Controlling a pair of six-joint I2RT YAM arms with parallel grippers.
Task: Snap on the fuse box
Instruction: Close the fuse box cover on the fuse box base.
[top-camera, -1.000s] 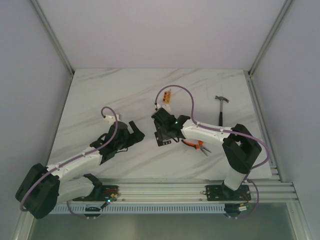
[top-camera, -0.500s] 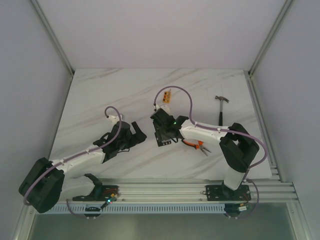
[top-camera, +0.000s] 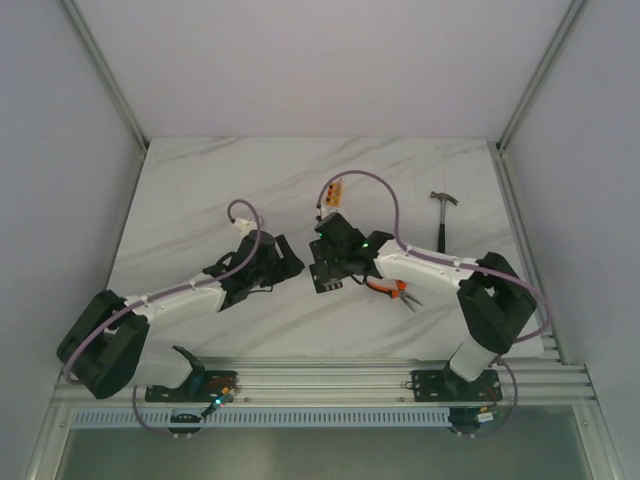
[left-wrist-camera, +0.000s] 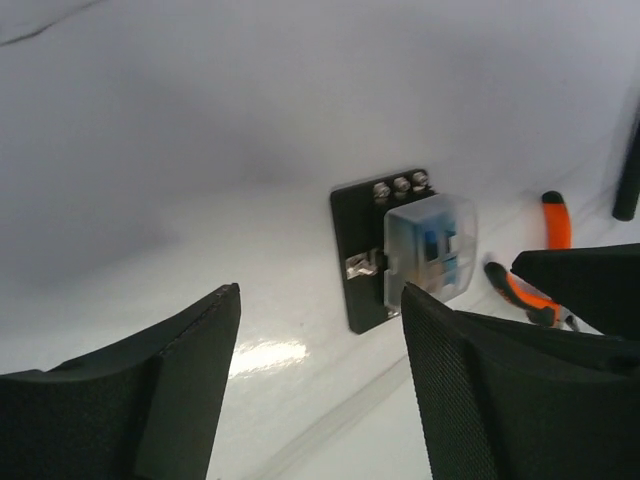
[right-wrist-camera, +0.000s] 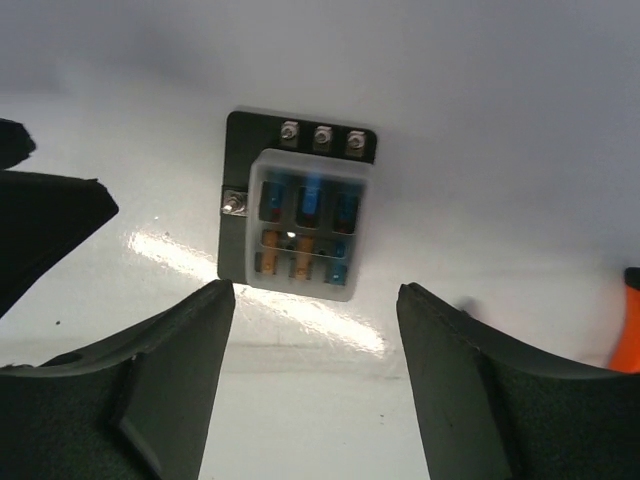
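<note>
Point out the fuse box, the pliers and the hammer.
fuse box (right-wrist-camera: 300, 225): right wrist view, on its clear cover.
pliers (top-camera: 395, 289): top view, on the orange handles.
hammer (top-camera: 441, 228): top view, on the handle.

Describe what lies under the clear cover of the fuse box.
Through the clear cover, blue and orange fuses show in two rows on the fuse box. Their sockets beneath are hidden.
</note>
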